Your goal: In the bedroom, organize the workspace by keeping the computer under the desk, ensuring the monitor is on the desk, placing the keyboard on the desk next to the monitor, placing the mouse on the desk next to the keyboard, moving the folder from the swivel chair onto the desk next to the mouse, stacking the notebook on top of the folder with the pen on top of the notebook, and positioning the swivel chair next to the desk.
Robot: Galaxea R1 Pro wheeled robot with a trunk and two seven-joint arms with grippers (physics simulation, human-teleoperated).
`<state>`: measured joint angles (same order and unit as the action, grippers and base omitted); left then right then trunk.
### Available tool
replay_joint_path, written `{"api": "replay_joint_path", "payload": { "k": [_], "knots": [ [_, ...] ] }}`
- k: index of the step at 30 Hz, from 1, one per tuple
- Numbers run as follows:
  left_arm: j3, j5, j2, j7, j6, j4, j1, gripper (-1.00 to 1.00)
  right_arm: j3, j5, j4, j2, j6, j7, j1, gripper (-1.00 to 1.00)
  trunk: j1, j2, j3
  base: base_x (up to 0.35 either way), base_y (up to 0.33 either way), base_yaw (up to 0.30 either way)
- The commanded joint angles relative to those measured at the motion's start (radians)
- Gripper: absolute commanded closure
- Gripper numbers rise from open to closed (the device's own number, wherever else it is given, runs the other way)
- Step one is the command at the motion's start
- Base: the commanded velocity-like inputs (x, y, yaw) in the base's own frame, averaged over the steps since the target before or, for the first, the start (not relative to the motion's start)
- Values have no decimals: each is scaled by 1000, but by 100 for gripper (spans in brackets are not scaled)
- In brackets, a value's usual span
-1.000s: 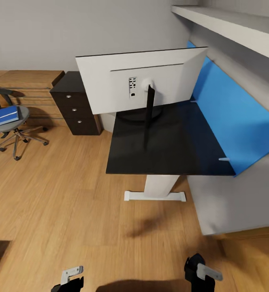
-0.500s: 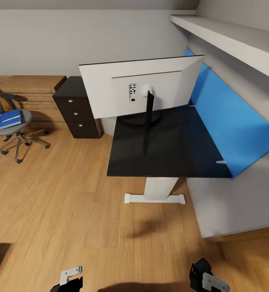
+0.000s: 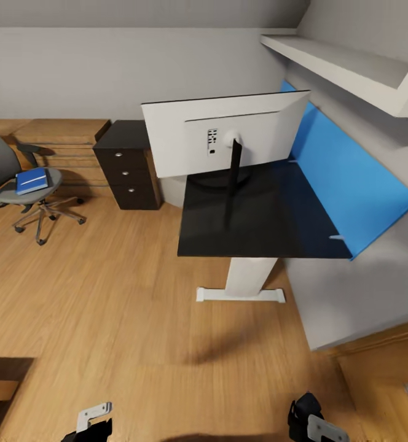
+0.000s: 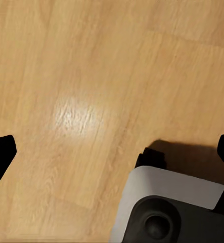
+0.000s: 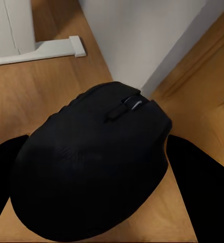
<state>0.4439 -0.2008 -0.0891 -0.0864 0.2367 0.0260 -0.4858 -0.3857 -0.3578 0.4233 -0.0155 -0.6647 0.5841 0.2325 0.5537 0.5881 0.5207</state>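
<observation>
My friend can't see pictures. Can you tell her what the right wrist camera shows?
A dark rounded mouse sits between the right gripper's two black fingers, seen close up. Behind it are wooden floor, a white desk foot and a pale wall.

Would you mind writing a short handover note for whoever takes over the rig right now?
Right gripper: shut on the mouse, carried above the floor near the desk's white foot.
Left gripper: open, holding nothing, over bare wooden floor.
The monitor stands on the desk, its back towards the robot.
The swivel chair is across the room by the wooden dresser, apart from the desk, with a blue folder on its seat.
Done: monitor on desk, mouse picked up.
Left: set the mouse on the desk, move the folder over, bring the chair to the desk. Keyboard, computer, notebook and pen: whereabouts not established from here.
</observation>
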Motion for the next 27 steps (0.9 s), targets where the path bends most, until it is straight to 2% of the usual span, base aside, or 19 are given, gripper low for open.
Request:
{"api": "replay_joint_path", "payload": {
  "k": [1, 9, 20, 22, 24, 27],
  "knots": [
    [6, -5, -2, -4, 4, -2, -1, -100, -9, -6, 0, 0, -3, 8, 1, 100, -4, -6, -4, -257, 197, 0],
    [6, 3, -4, -5, 4, -2, -1, -100, -9, -5, 0, 0, -6, 8, 1, 100, -35, -62, -42, -229, 174, 0],
    [6, 3, -3, -6, 4, -1, -1, -100, -13, 5, -24, 4, -59, 8, 1, 100, -77, -139, -94, -26, 18, 2],
    [6, 3, -3, -6, 4, -1, -1, -100, -13, 24, -29, 7, -63, 8, 1, 100, -85, -153, -103, -2, 1, 50],
    [6, 2, -3, -6, 4, -1, -1, -100, -12, 68, -38, 28, -66, 9, 1, 100, -92, -167, -112, -1, 0, 114],
    [6, 2, -2, -5, 4, -1, -1, -100, -11, 95, -62, 44, -68, 9, 1, 100, -104, -188, -126, 0, 0, 149]
  ]
}}
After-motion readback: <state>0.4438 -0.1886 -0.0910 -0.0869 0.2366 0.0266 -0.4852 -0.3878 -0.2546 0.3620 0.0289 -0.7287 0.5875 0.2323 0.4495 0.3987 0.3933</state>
